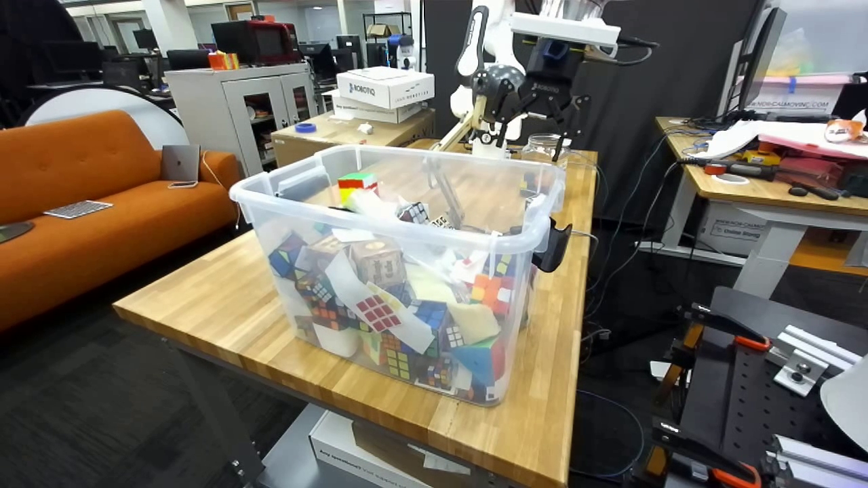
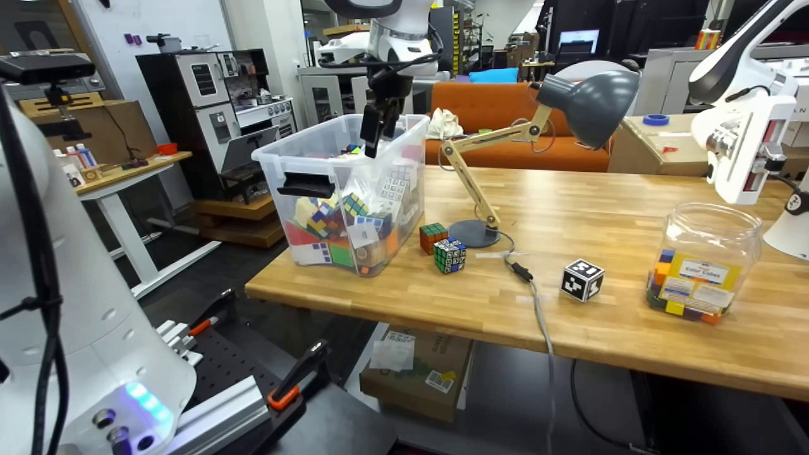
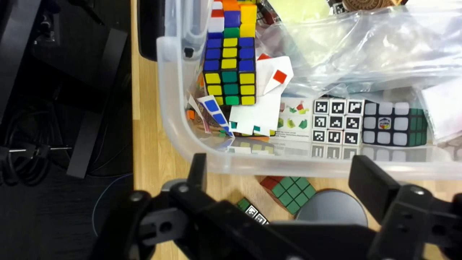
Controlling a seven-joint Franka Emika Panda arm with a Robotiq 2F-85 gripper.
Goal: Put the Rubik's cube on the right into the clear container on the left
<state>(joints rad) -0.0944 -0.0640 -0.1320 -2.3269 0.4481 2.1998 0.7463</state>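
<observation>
The clear container (image 2: pixel 287 218) stands on the table and holds several cubes and papers; it also shows in an exterior view (image 1: pixel 400 227) and the wrist view (image 3: pixel 288 164). A red-and-green Rubik's cube (image 2: pixel 433 237) sits beside it, in the wrist view too (image 3: pixel 294 193). A green Rubik's cube with black-and-white tag stickers (image 2: pixel 450 256) is close by, partly hidden by the gripper in the wrist view (image 3: pixel 252 213). My gripper (image 3: pixel 283 177) is open and empty above the container's long rim. It also shows in both exterior views (image 1: pixel 532 141) (image 2: pixel 376 134).
A desk lamp (image 2: pixel 474 183) has its round base beside the cubes. Its cable (image 2: pixel 540 309) runs over the table's front edge. A black-and-white marker cube (image 2: pixel 583 280) and a clear jar of color cubes (image 2: pixel 705 265) stand farther along. A second arm (image 2: pixel 752 120) is behind the jar.
</observation>
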